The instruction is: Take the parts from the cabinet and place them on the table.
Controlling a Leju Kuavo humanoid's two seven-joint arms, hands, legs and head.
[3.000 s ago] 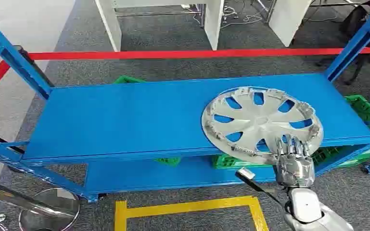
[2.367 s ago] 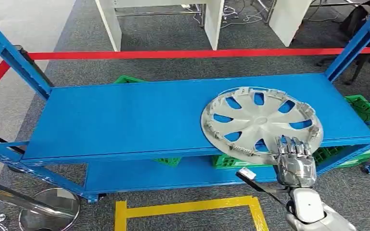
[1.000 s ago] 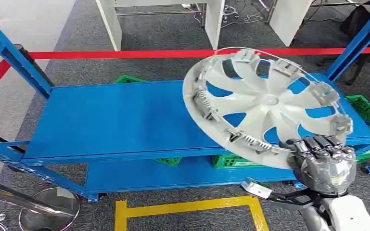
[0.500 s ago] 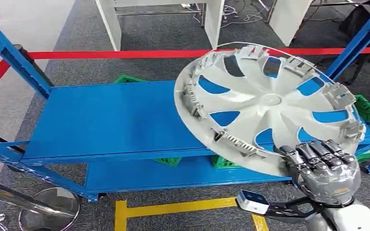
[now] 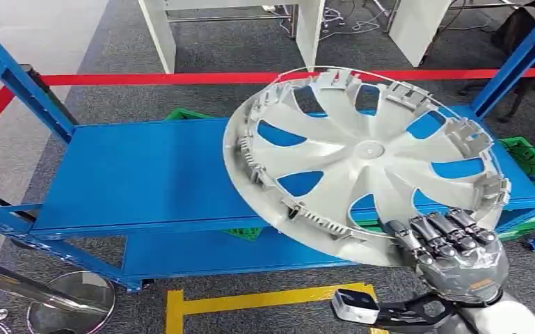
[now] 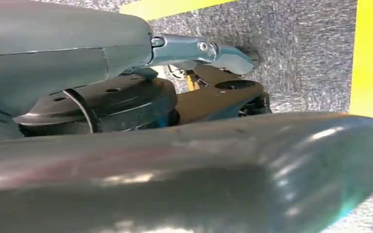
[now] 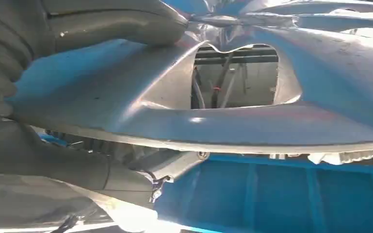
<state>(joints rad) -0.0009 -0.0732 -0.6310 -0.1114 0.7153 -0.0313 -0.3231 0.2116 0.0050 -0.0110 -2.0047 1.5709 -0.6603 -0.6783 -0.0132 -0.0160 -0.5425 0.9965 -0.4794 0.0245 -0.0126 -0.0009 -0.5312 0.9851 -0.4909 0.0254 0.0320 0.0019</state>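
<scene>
Hubcap point(image 5: 365, 156), silver, tilted above the blue shelf point(image 5: 153, 174), gripped at its near rim by right robot hand point(image 5: 456, 250); left robot hand's state impossible to tell.

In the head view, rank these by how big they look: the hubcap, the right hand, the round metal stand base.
1. hubcap, though not nearest the camera
2. right hand
3. stand base, looks about alike, partly cut off

the right hand point(image 5: 459, 254) rises at the lower right of the head view, fingers point(image 5: 445, 229) curled over the rim of the wheel cover point(image 5: 362, 156), thumb beneath. its silver wrist runs down out of frame.
</scene>
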